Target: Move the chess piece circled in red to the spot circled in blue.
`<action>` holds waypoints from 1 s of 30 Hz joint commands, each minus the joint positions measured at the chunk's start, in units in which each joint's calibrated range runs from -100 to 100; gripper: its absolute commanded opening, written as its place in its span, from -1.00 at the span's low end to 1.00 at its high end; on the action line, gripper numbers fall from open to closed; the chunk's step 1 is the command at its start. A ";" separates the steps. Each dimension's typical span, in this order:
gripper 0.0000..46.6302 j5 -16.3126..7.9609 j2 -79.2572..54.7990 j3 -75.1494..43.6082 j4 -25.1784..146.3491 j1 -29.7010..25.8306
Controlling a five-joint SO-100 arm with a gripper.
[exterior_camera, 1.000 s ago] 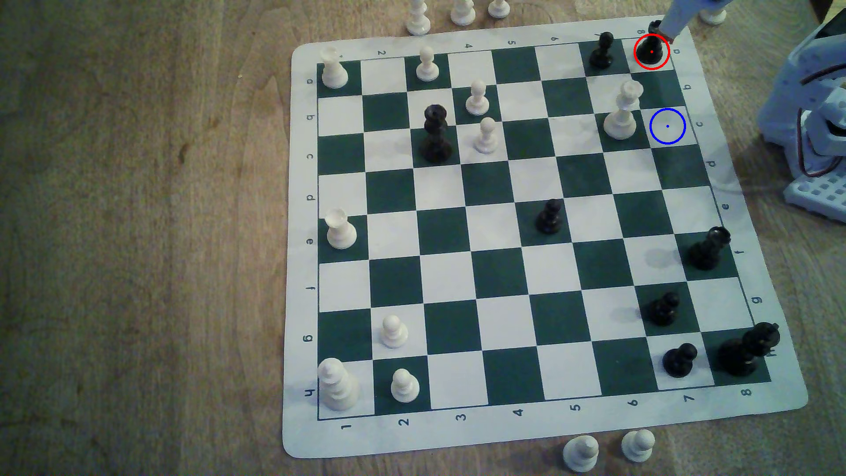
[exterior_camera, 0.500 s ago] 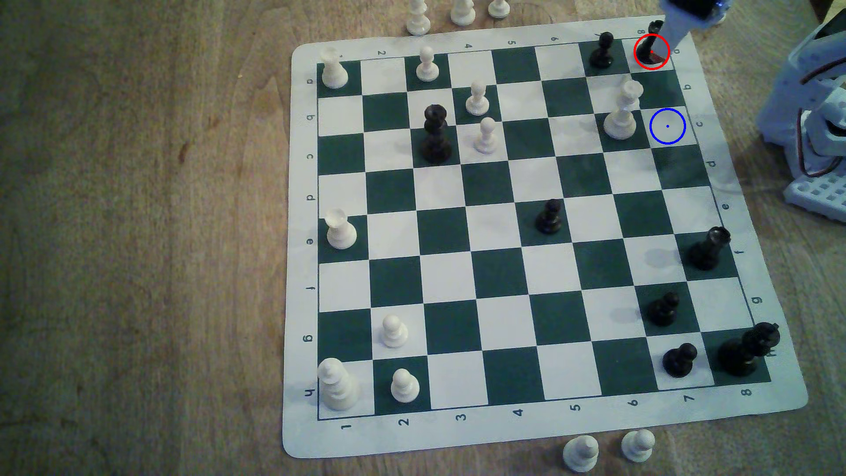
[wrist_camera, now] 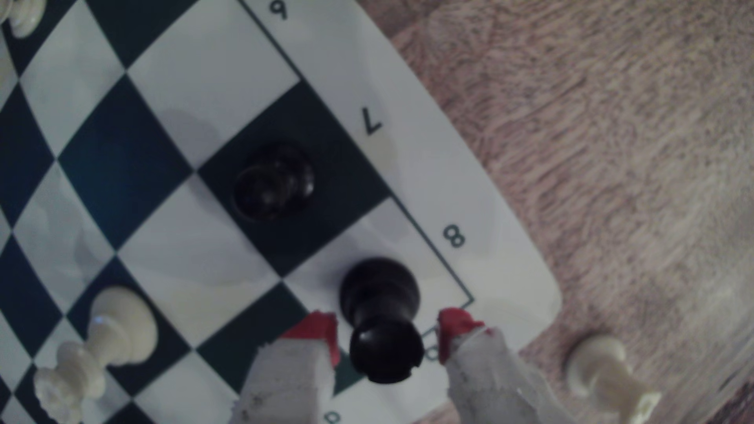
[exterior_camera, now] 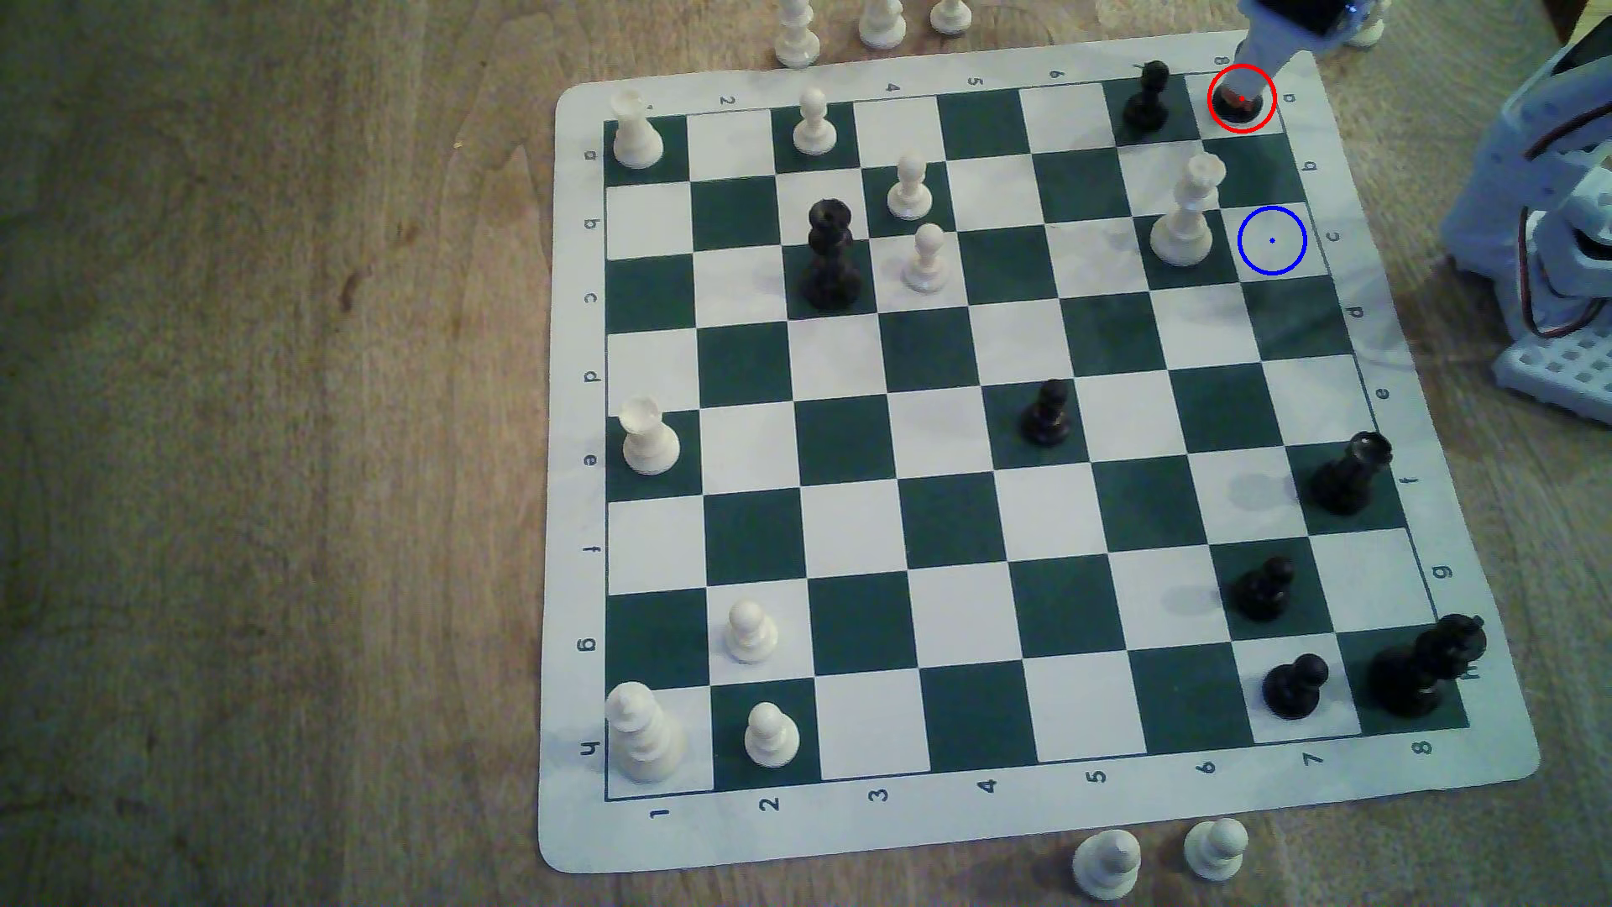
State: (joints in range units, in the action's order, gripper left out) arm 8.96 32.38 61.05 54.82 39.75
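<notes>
Wrist view: my pincer (wrist_camera: 387,334) straddles the black rook (wrist_camera: 381,322), spread, not yet pinching.

Red-tipped fingertips (wrist_camera: 316,330) sit either side of the rook's turret with a sliver of gap showing on each side, so I read the jaws as apart, nothing held. Rook stands upright on the white corner square by the printed 8, inside the red ring in the exterior view (exterior_camera: 1240,103). Judgement: small, hard, moulded piece, light, glossy, likely slippery; wide round base, so it should stand steady. Best hold looks like the narrow waist just under the turret, squeezed square so it cannot twist. Blue-ringed square (exterior_camera: 1272,241) lies two squares along the same edge file, bare; white queen (exterior_camera: 1185,218) stands just beside it, so I'd lift clear before carrying. Black pawn (wrist_camera: 271,183) sits on the neighbouring dark square.
</notes>
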 commanded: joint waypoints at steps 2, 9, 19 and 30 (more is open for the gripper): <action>-0.50 -0.29 0.13 -1.12 -0.36 -0.84; -0.60 -0.63 0.13 -1.30 -0.68 -1.15; -0.99 -2.05 0.21 -1.57 -0.85 -2.32; -0.99 -2.44 5.82 -5.65 9.80 -2.87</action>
State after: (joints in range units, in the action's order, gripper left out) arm 6.81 33.22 61.05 59.04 37.68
